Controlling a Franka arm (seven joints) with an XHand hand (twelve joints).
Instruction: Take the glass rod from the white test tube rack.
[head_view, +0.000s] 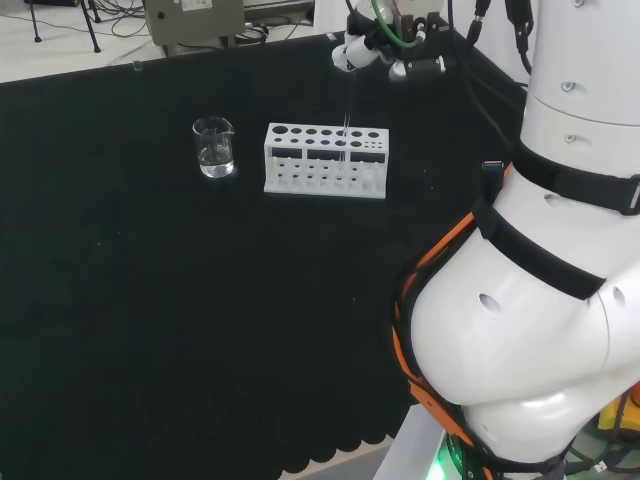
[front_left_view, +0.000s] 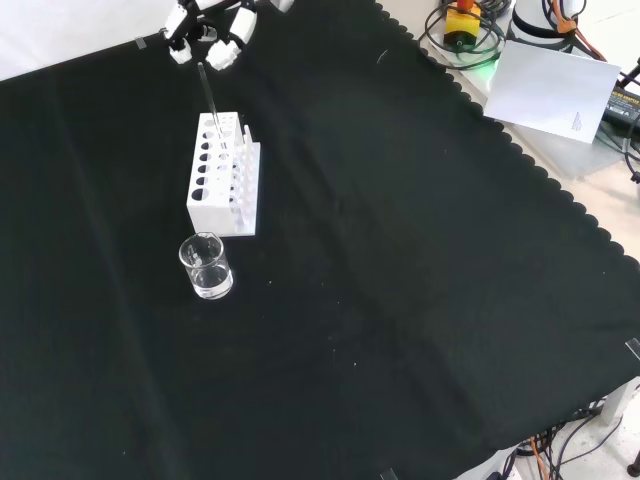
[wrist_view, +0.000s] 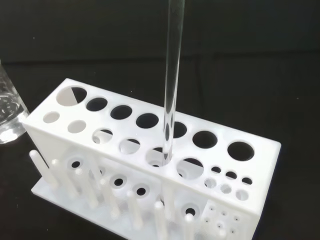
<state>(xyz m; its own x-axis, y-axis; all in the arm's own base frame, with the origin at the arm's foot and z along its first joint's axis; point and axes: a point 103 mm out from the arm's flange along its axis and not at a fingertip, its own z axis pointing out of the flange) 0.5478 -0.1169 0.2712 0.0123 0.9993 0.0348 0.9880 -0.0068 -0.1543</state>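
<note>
A white test tube rack (head_view: 300, 182) stands far back on the black cloth, also seen in the front view (front_left_view: 243, 205) and close up in the wrist view (wrist_view: 60, 145). A clear glass rod (head_view: 345, 130) rises almost upright from it. In the wrist view the rod (wrist_view: 171, 80) ends at a hole in the rack's top plate. The front view shows the rod (front_left_view: 210, 105) leaning slightly. The black and white hand (head_view: 385, 52) sits right above the rack, its fingers (front_left_view: 222, 52) still apart above the rod's top end.
A small clear glass beaker (head_view: 214, 148) stands beside the rack's end (front_left_view: 206, 267) (wrist_view: 7, 110). The arm's white links (head_view: 540, 300) take up the head view's right. A white sheet (front_left_view: 555, 90) and cables lie off the cloth's edge.
</note>
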